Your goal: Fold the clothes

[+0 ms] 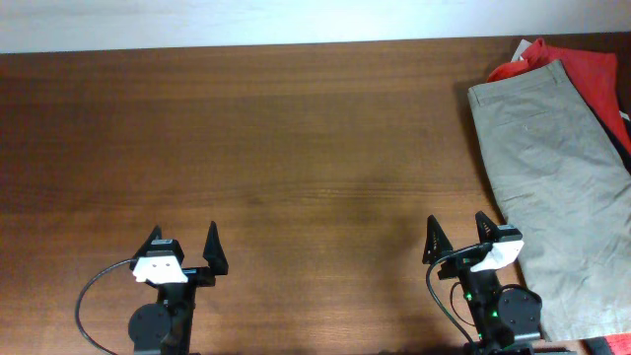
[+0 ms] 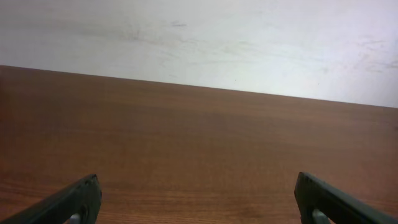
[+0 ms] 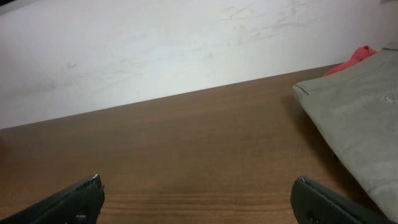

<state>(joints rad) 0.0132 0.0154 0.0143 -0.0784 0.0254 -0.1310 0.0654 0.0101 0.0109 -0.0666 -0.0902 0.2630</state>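
A pair of khaki shorts (image 1: 552,168) lies flat at the table's right side, on top of a red garment (image 1: 582,59). The shorts also show at the right of the right wrist view (image 3: 354,118), with a bit of the red garment (image 3: 354,59) behind. My right gripper (image 1: 458,237) is open and empty near the front edge, just left of the shorts. In its own view its fingers (image 3: 198,186) are spread over bare wood. My left gripper (image 1: 182,247) is open and empty at the front left; its fingers (image 2: 198,186) are spread over bare wood.
The brown wooden table (image 1: 276,148) spans the view, with a white wall (image 1: 246,20) behind its far edge. The clothes reach the table's right edge.
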